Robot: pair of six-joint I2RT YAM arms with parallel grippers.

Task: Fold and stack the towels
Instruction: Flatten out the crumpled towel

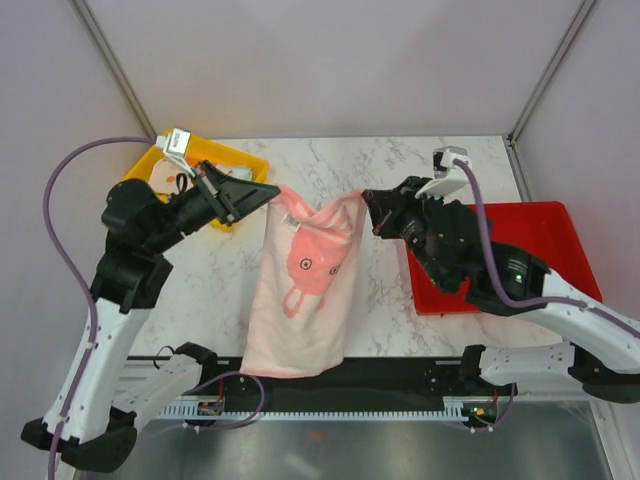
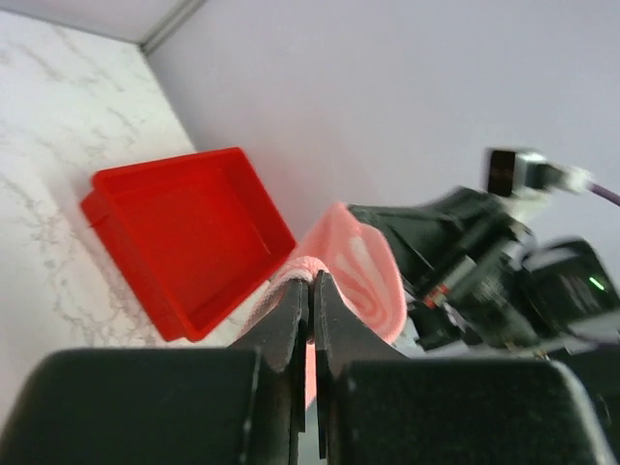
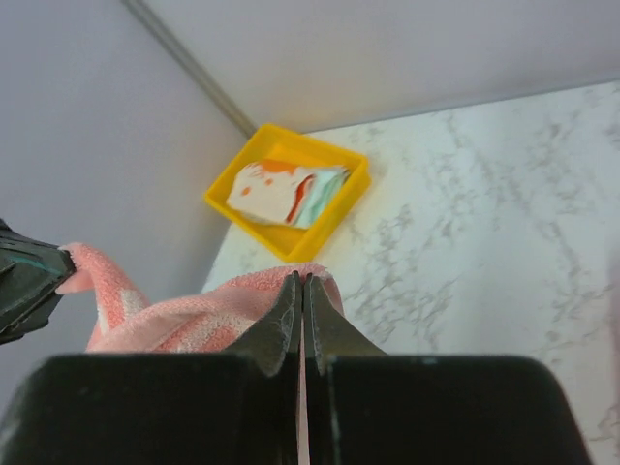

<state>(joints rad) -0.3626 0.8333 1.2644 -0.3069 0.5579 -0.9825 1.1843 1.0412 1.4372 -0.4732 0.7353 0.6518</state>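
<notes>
A pale pink towel (image 1: pixel 305 290) with a darker pink rabbit print hangs between my two grippers above the table, its lower edge near the front edge. My left gripper (image 1: pixel 274 192) is shut on its upper left corner (image 2: pixel 308 268). My right gripper (image 1: pixel 368 200) is shut on its upper right corner (image 3: pixel 315 276). The top edge sags between them. A folded cream towel with orange shapes (image 3: pixel 276 192) and a mint green one (image 3: pixel 325 194) lie in the yellow tray (image 3: pixel 291 237), mostly hidden by my left arm in the top view.
The yellow tray (image 1: pixel 150 165) stands at the back left of the marble table (image 1: pixel 390 160). A red tray (image 1: pixel 560 240) stands at the right, under my right arm; it shows in the left wrist view (image 2: pixel 189 232) with nothing in it.
</notes>
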